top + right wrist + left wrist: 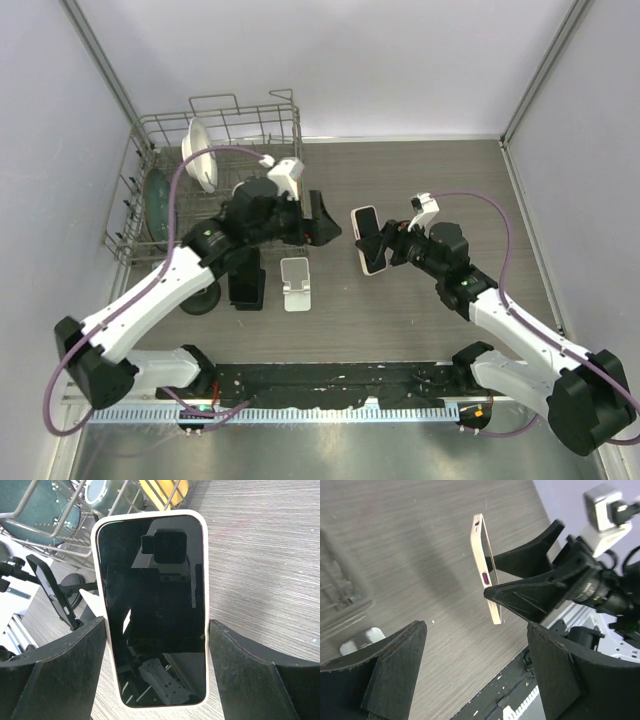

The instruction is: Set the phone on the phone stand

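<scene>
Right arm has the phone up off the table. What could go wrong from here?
The phone is pinched only by its side edges in the right claw, above the table, so a slip would likely drop it. The open left claw sits close beside it, and they could collide. The white stand is right next to a black phone stand, which might get bumped.
</scene>
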Tool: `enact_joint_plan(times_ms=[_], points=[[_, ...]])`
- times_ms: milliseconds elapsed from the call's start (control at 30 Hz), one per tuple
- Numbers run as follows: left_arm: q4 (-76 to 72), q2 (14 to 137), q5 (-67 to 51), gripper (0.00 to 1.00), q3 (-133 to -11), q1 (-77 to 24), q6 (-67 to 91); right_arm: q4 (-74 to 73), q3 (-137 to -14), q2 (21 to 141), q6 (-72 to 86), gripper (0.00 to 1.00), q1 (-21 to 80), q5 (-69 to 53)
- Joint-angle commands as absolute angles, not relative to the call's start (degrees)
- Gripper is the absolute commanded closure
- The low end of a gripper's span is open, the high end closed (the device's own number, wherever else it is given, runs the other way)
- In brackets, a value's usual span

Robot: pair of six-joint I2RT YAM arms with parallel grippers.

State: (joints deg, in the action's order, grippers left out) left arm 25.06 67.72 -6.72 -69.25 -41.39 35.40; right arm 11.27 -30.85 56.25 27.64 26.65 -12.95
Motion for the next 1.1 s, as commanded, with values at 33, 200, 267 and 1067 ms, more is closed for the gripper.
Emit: enact_joint_plan(times_ms=[33,200,267,1067], points=[[21.8,74.5,-2.6,0.14,-74.5,-46.7,38.4,14.7,-33.7,51.7,24.9,0.99,27.9,-12.8],[21.4,81.3,-0.5,0.14,-79.2,-48.1,39.3,13.6,-34.1,49.6,22.9,0.99,27.9,-13.6],[21.2,83.0,-0.5,0.18,-80.5,-48.2,39.7,13.1,-34.1,48.8,22.2,0.99,28.0,-14.2],[14.3,89.7,-11.9,0.85,-83.1,-48.2,44.6,7.8,-36.1,44.3,19.0,0.97,28.8,-20.0]])
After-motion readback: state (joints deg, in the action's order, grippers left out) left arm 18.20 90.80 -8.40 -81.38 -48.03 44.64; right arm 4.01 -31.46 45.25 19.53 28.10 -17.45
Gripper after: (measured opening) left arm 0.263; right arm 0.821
